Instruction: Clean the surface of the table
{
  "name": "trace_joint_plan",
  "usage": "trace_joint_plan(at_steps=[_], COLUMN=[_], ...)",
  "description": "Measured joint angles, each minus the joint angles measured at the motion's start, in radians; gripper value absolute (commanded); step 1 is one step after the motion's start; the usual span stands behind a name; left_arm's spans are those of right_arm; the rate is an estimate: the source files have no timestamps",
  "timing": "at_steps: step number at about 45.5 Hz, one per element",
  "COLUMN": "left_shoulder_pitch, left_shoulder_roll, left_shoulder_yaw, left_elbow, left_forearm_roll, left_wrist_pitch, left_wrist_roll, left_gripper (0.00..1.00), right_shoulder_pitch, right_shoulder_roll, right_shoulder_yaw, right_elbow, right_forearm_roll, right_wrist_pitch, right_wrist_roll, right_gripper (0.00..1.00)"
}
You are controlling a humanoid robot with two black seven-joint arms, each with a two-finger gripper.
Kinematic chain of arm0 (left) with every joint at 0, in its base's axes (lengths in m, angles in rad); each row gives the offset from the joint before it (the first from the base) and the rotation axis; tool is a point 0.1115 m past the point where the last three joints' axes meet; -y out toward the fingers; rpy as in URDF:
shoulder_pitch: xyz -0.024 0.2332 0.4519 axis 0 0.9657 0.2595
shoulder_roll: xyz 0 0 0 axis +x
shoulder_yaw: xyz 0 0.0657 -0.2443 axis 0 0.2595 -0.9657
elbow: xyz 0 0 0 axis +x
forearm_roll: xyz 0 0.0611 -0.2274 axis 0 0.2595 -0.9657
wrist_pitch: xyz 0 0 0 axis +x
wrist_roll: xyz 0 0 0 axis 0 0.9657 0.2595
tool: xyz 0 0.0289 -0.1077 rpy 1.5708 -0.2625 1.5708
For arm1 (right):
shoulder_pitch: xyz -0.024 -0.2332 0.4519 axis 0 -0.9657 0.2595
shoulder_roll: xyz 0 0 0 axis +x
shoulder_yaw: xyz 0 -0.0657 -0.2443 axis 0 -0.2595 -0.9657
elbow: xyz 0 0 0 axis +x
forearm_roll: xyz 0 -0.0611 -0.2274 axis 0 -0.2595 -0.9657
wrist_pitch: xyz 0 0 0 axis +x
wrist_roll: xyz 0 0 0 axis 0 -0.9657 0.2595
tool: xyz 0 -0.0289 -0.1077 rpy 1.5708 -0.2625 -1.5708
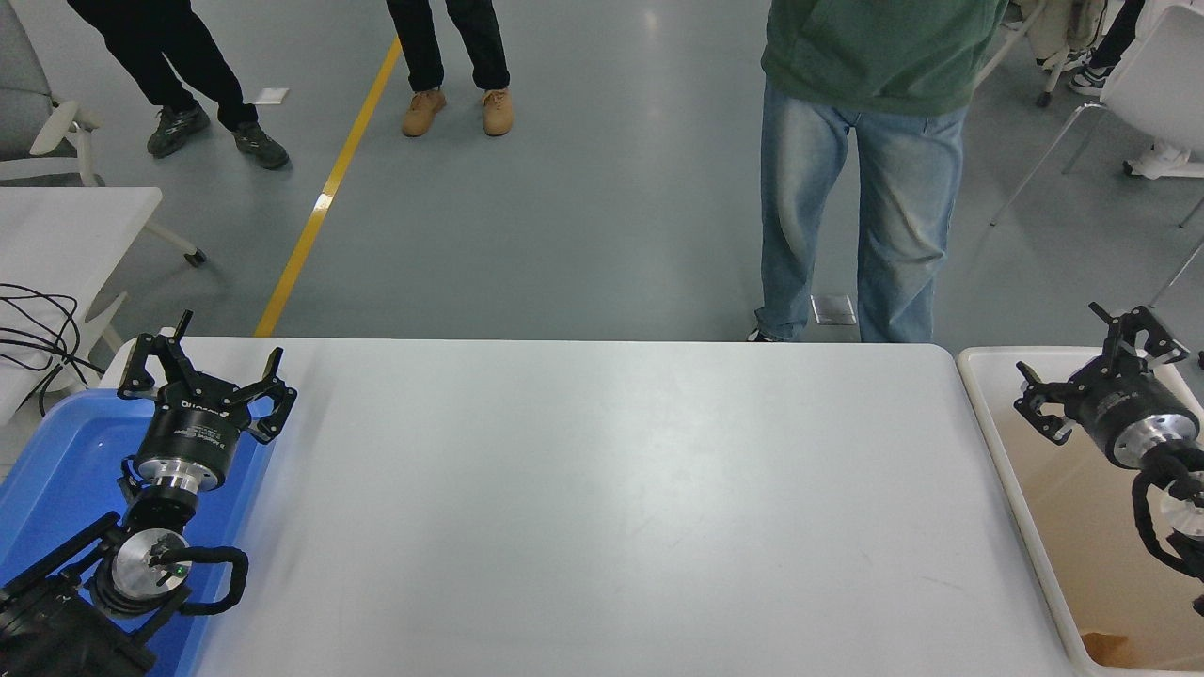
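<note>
The white table surface [602, 498] spans the middle of the view, between a blue tray [56, 470] and a cream bin [1053, 527]. The left gripper [202, 367] hangs over the tray's far corner, fingers spread; the right gripper [1091, 362] hovers over the bin, fingers likewise spread, holding nothing

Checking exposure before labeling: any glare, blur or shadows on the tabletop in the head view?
Head view: soft, broad ceiling-light sheen on the table surface, nothing blown out; sharp focus throughout, no motion blur on the right end effector; faint shadow beside the left end effector over the blue tray.
</note>
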Motion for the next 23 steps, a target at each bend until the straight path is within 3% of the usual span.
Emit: trace_joint_plan(at_steps=[23], left_shoulder_pitch=[0.000], left_shoulder_roll=[0.000], left_shoulder_yaw=[0.000], left_elbow=[0.000], left_forearm_roll=[0.000], left_wrist_pitch=[0.000], left_wrist_roll=[0.000], left_gripper=[0.99], right_shoulder_pitch=[0.028], right_shoulder_roll=[0.156], right_shoulder_yaw=[0.047], right_elbow=[-0.062], right_forearm_roll=[-0.056], right_wrist_pitch=[0.042], right_wrist_roll=[0.126], right_gripper=[1.00])
